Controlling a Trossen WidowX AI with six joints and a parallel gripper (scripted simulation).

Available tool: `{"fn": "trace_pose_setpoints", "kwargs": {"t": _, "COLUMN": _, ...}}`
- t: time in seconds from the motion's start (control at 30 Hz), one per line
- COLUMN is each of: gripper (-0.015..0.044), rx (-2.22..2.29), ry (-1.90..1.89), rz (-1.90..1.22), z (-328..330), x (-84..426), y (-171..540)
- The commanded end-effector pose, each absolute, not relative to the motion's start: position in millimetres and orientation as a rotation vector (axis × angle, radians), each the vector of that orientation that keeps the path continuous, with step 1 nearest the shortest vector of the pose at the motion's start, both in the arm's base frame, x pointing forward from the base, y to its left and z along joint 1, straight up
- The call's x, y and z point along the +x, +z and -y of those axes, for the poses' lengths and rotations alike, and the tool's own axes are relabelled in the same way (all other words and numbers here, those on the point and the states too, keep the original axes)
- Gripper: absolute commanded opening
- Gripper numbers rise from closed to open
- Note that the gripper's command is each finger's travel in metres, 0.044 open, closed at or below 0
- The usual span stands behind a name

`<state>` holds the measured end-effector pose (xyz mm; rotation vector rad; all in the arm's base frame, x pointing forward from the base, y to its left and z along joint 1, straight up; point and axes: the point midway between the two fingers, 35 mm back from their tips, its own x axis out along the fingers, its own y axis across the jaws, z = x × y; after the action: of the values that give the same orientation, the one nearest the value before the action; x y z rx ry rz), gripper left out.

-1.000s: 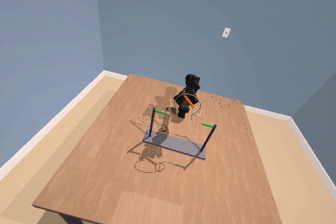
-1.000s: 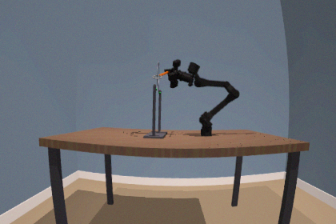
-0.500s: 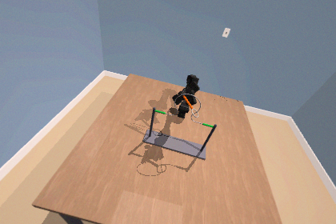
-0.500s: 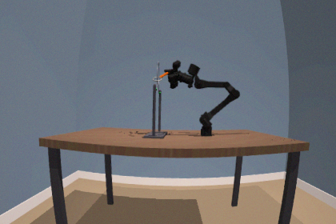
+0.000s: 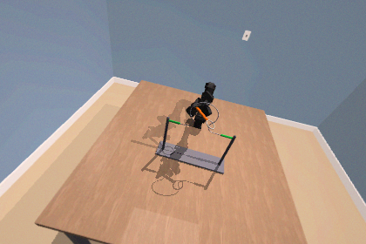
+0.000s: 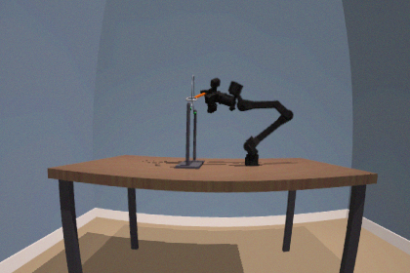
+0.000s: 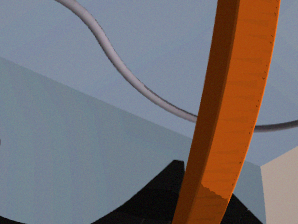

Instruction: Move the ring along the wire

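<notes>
My gripper is shut on the orange handle, above the stand. The pale ring at the handle's far end is around the lower right of the wire's big loop in the top view; exact clearance is too small to tell. The thin grey wire passes behind the handle in the wrist view. Green parts sit by the left post (left green part) and the right post (right green part). The ring is on neither.
The left post and right post rise from a grey base plate on the wooden table. The arm reaches over from the table's back side in the top view. Shadows of arm and wire fall across the table.
</notes>
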<state>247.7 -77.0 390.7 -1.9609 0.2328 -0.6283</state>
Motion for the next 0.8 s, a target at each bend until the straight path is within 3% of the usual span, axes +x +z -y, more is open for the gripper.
{"fn": "trace_pose_setpoints", "kwargs": {"t": 0.0, "gripper": -0.015, "rx": -1.898, "ry": -0.62, "rz": -0.248, "z": 81.5, "x": 246.4, "y": 380.5}}
{"fn": "trace_pose_setpoints", "kwargs": {"t": 0.77, "gripper": -0.015, "rx": -1.366, "ry": -0.502, "rz": -0.359, "z": 88.4, "x": 247.4, "y": 295.7}}
